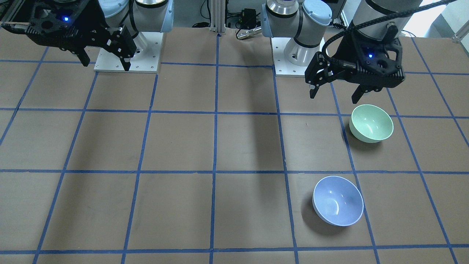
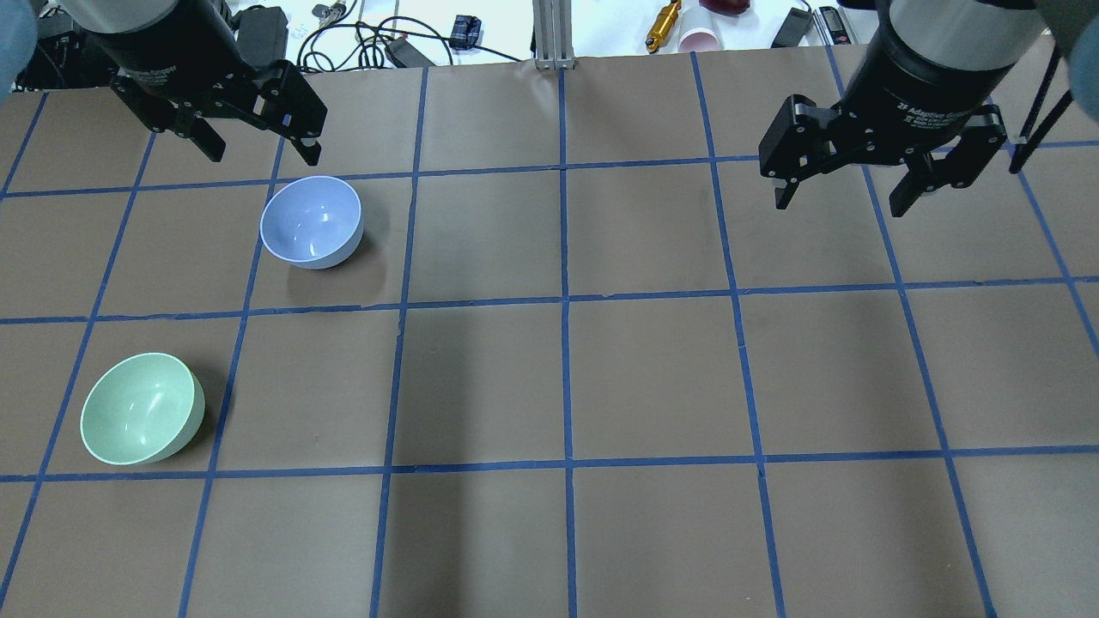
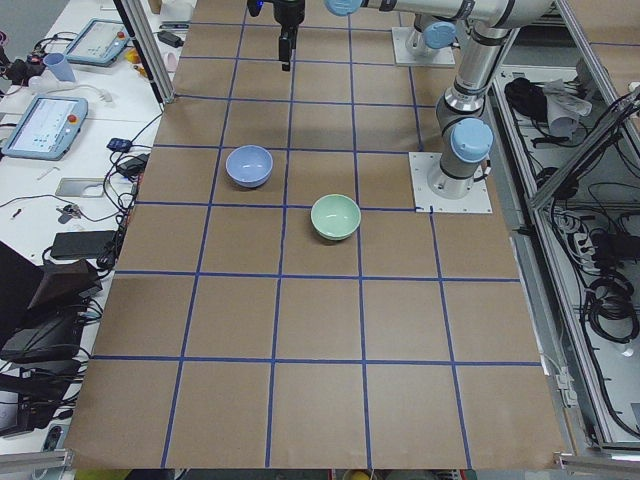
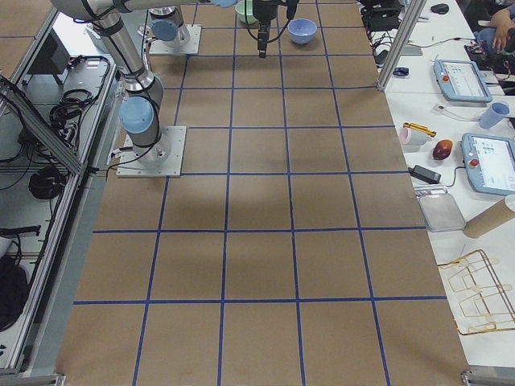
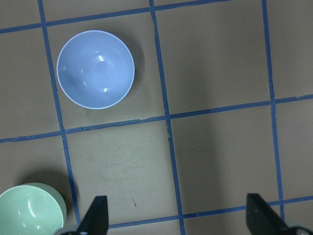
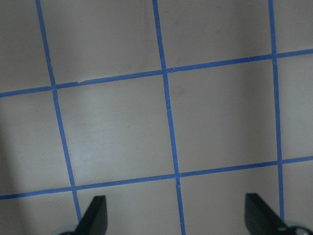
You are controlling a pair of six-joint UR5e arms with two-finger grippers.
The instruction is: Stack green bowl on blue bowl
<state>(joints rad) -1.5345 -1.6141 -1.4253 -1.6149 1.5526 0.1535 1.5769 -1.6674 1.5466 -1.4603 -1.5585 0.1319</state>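
Observation:
The green bowl (image 2: 142, 421) stands upright on the brown table at my near left; it also shows in the front view (image 1: 371, 123) and at the lower left edge of the left wrist view (image 5: 30, 210). The blue bowl (image 2: 311, 221) stands upright one grid square farther out, apart from it, and also shows in the front view (image 1: 338, 200) and the left wrist view (image 5: 95, 69). My left gripper (image 2: 262, 157) hangs open and empty above the table, just above the green bowl in the front view (image 1: 333, 98). My right gripper (image 2: 840, 206) hangs open and empty over bare table far to the right.
The table is brown paper with a blue tape grid. The arms' white base plates (image 1: 128, 55) sit at the robot's edge. Cables, a yellow tool (image 2: 663, 24) and a pink cup (image 2: 697, 39) lie beyond the far edge.

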